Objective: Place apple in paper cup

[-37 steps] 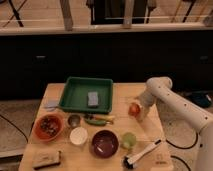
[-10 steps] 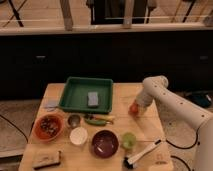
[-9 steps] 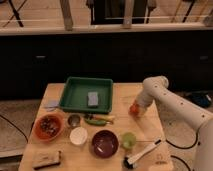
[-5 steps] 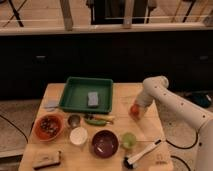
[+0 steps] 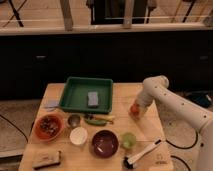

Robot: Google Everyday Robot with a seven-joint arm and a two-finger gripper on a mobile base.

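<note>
The apple (image 5: 134, 109), small and red-orange, is at the right side of the wooden table (image 5: 150, 125). My gripper (image 5: 136, 107) is right at the apple, at the end of the white arm (image 5: 165, 95) that reaches in from the right. The gripper partly covers the apple. I cannot tell whether the apple rests on the table or is held just above it. The white paper cup (image 5: 78, 135) stands near the table's front, left of the maroon bowl (image 5: 105, 143), well to the left of the apple.
A green tray (image 5: 80, 95) with a grey sponge (image 5: 93, 98) sits at the back. An orange bowl (image 5: 48, 127), a small metal cup (image 5: 74, 120), a green cup (image 5: 128, 141), a brush (image 5: 142, 154) and a brown block (image 5: 46, 159) stand around the front.
Over the last second nothing has visibly moved. Since 3.7 s ago the gripper has closed in over the apple, which now shows less.
</note>
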